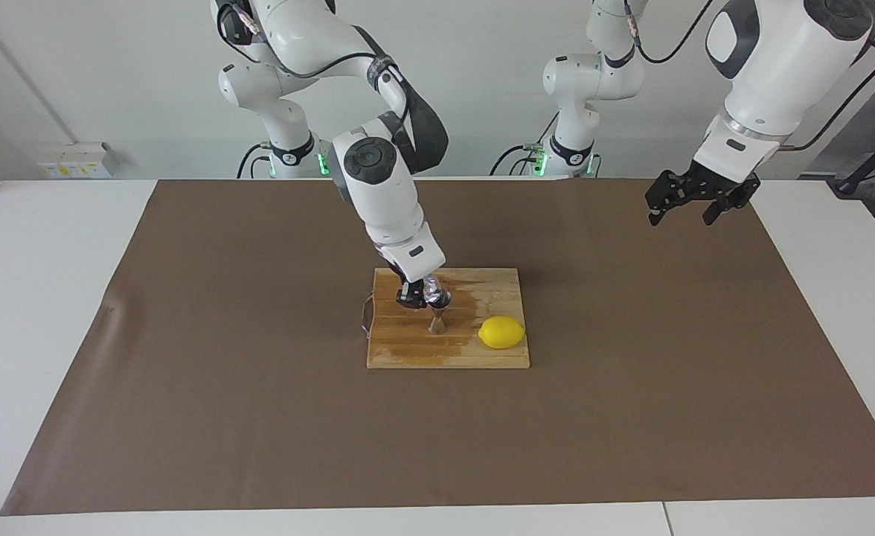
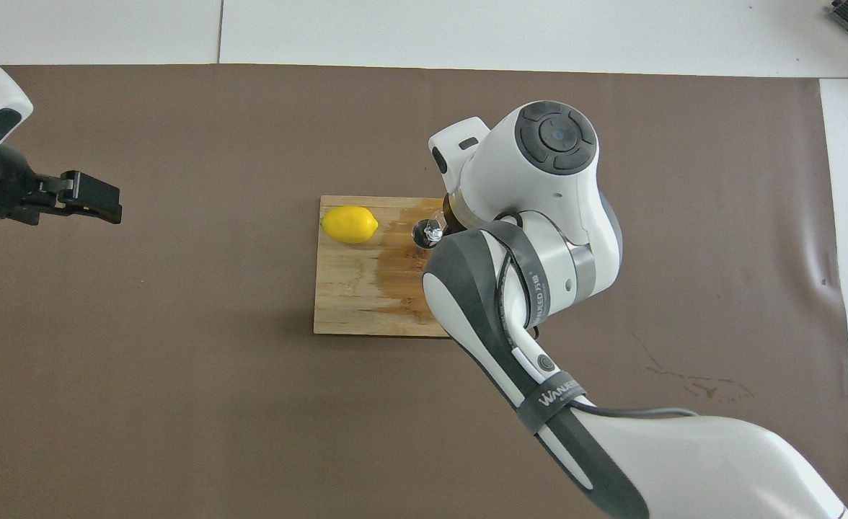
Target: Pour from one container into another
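Observation:
A silver hourglass-shaped jigger (image 1: 437,318) (image 2: 421,233) stands upright on the wooden cutting board (image 1: 408,350) (image 2: 355,295). My right gripper (image 1: 419,292) is shut on the small clear glass cup (image 1: 432,287) (image 2: 435,231), which is tipped over the jigger's mouth, its rim at the jigger's top. In the overhead view the right arm hides most of the cup and the gripper. My left gripper (image 1: 681,209) (image 2: 78,196) hangs open and holding nothing over the brown mat at the left arm's end of the table, well away from the board.
A yellow lemon (image 1: 501,332) (image 2: 350,223) lies on the board beside the jigger, toward the left arm's end. A dark wet patch (image 1: 467,305) stains the board around the jigger. A brown mat (image 1: 259,417) covers the table.

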You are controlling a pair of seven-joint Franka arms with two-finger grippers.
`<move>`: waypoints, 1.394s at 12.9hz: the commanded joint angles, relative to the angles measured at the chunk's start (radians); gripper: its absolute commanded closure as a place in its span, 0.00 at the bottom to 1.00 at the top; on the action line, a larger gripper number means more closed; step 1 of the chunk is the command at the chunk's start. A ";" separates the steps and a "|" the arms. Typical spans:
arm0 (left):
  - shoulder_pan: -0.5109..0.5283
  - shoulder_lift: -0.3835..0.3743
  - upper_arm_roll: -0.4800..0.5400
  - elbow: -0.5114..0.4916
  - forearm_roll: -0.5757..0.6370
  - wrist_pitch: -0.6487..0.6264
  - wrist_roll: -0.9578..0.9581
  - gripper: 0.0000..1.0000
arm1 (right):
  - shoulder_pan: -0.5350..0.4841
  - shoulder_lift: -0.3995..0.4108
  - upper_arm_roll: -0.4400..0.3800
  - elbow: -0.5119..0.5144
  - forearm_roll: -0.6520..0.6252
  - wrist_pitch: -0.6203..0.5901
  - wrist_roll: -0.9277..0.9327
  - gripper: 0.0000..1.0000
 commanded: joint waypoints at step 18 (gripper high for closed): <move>-0.003 -0.031 0.006 -0.038 0.016 0.009 0.002 0.00 | -0.002 0.069 0.005 0.146 -0.071 -0.124 0.090 1.00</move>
